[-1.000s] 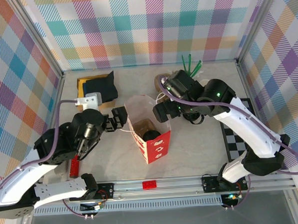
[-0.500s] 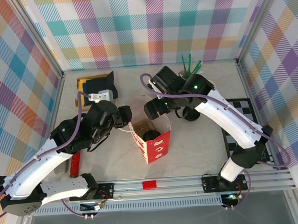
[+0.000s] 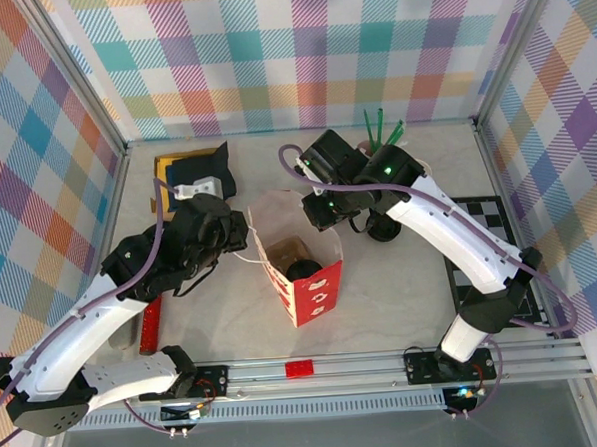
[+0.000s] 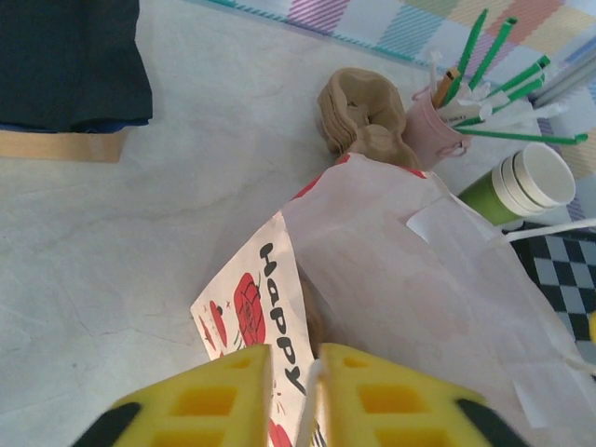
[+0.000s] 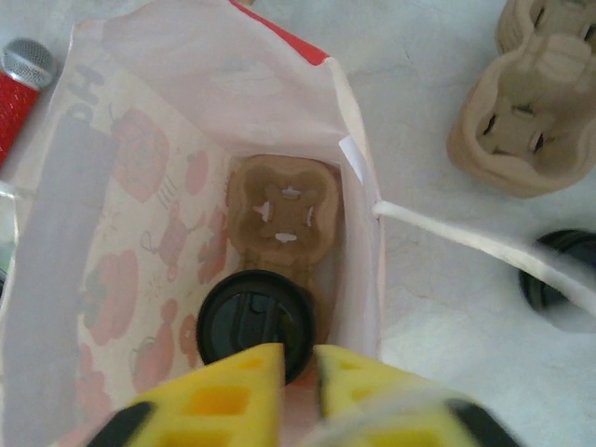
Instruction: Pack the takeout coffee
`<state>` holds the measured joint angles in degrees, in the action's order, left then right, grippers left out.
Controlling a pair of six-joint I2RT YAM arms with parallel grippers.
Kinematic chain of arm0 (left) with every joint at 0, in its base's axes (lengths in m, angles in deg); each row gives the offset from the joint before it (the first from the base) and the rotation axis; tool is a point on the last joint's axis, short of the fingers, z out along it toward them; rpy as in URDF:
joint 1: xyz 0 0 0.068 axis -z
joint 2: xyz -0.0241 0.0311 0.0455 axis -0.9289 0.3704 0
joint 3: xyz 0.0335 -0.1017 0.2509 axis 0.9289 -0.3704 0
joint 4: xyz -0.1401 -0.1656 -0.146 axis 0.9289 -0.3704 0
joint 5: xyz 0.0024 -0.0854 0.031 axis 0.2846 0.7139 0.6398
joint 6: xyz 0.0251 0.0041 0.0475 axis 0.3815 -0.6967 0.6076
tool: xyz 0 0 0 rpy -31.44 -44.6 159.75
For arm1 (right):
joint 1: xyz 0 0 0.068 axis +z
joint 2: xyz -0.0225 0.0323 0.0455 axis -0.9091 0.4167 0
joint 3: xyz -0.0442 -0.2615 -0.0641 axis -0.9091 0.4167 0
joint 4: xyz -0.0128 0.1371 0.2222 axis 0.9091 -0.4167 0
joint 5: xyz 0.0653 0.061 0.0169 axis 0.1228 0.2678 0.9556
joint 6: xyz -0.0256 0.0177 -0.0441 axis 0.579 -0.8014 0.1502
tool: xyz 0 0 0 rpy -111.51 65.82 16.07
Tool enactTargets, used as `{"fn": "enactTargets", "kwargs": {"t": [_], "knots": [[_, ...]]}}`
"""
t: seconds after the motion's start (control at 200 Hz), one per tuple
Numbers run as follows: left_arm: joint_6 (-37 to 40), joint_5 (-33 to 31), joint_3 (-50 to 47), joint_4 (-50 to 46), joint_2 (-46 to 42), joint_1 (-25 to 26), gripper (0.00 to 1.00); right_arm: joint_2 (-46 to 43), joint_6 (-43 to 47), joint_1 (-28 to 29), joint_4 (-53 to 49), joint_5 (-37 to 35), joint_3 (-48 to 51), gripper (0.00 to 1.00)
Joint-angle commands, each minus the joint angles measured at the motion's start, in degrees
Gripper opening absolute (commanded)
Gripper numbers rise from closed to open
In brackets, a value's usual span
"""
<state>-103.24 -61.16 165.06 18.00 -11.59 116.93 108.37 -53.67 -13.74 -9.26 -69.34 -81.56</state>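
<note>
I had the left pincer (image 4: 295,354) closed almost fully on the white cord handle of the paper bag (image 3: 307,293), at its left side. The right pincer (image 5: 298,350) was pinched just as narrowly, apparently on the bag's other cord handle. The takeout coffee (image 5: 251,317) stood inside the bag at its bottom, seated in a cardboard carrier (image 5: 284,209) with its black lid on. My worry was the paper: an uneven pull between the two arms could tear the rim, or tilt the bag and topple the cup.
</note>
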Motion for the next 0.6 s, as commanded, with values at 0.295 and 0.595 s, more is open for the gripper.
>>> {"fn": "enactTargets", "kwargs": {"t": [0.295,0.595], "knots": [[4.06,7.68,0.57,2.72,3.86,-6.59,0.07,-3.69,-1.51,-0.48,-0.56,-0.04,0.19,0.00],[6.24,10.65,2.93,3.90,7.03,-9.08,0.02,-7.38,-2.16,-0.48,-0.10,-3.39,3.23,0.00]]}}
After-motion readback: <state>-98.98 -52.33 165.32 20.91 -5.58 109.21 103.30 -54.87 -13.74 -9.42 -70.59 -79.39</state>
